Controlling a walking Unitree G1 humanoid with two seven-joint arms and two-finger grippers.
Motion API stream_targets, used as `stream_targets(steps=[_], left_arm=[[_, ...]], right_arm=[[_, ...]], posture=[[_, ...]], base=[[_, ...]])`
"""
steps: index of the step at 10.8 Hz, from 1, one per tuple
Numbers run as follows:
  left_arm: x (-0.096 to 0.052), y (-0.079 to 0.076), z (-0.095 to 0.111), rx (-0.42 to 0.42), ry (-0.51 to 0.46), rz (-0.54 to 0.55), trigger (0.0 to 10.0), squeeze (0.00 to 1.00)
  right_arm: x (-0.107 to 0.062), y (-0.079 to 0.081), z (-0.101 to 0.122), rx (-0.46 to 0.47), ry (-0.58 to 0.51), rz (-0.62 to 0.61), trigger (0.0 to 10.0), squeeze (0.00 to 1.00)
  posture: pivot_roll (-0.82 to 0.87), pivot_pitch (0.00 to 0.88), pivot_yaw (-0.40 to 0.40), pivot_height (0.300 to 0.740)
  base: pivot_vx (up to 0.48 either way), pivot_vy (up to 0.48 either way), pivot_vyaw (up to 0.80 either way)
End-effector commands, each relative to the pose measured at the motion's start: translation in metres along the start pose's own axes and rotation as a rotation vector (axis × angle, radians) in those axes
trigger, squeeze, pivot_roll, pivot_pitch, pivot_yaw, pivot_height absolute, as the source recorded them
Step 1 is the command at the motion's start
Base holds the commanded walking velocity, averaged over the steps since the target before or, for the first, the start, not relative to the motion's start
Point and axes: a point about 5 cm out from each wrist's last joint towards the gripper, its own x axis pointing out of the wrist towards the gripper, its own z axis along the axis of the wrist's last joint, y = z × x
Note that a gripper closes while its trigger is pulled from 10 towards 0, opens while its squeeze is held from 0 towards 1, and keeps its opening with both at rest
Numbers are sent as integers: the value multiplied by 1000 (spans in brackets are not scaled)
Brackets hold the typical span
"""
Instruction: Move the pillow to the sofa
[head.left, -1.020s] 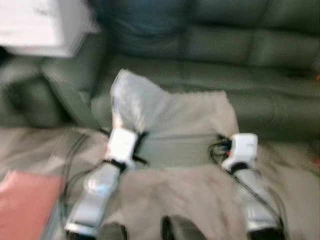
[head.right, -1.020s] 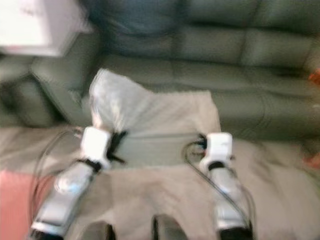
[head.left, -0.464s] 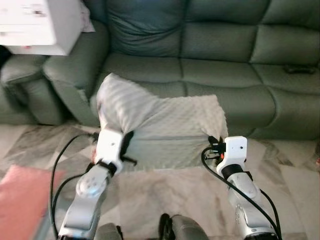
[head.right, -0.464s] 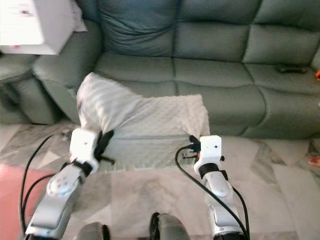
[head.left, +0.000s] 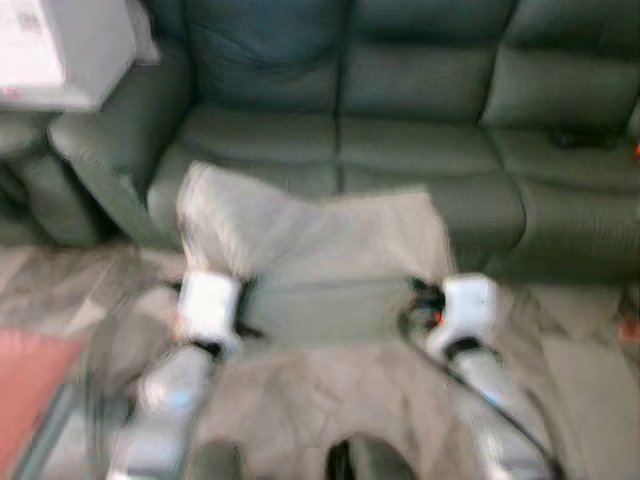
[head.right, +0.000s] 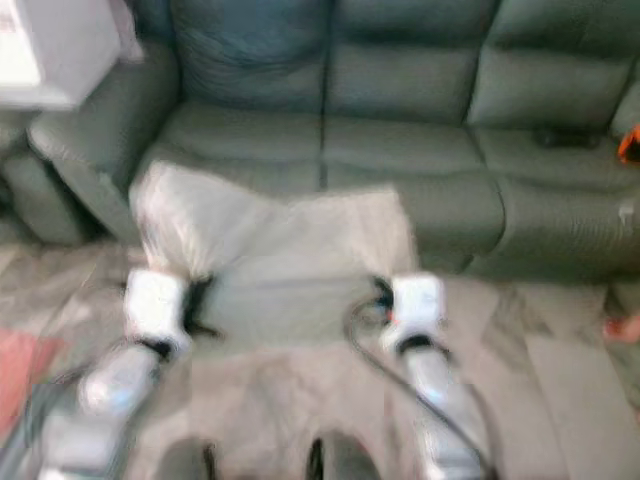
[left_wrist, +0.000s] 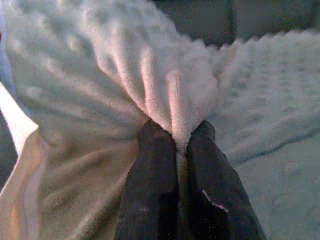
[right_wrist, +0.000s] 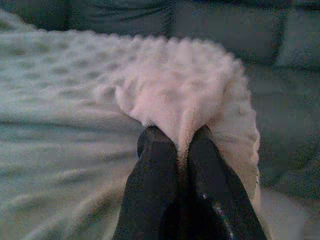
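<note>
While both grippers, left gripper (left_wrist: 179, 145) and right gripper (right_wrist: 181, 142), are pinching the pillow (head.left: 320, 240), the sofa (head.left: 420, 150) is waiting just ahead.

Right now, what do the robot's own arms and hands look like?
Both arms are silver metal with a boxy white wrist block. A black cable loops by the right arm, with a small orange-red spot at its wrist. The left hand and right hand each have two long, matte black fingers. The head views are blurred, so finer markings are unreadable.
</note>
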Motion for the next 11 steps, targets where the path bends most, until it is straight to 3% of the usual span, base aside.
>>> stream_targets(steps=[1,6,8,9,11], left_arm=[[-2,7,4,17,-11,15,10000,0],[-3,8,1,19,6,13,10000,0],[1,13,7,78,-37,79,10000,0],[2,14,8,26,-32,62,10000,0],[2,14,8,0,-38,47,10000,0]], right_arm=[[0,0,3,5,-9,-15,10000,0],[-1,-1,-1,-2,4,-23,10000,0],[0,-1,-1,-5,5,-21,10000,0],[0,0,-1,-7,6,-18,10000,0],[1,0,-1,-8,6,-18,10000,0]], posture=[[-27,121,-44,740],[-28,111,-33,740],[-24,115,-38,740],[-22,119,-40,740],[-25,121,-38,740]], base=[[0,-345,0],[0,-342,0],[0,0,0],[0,0,0],[0,0,0]])
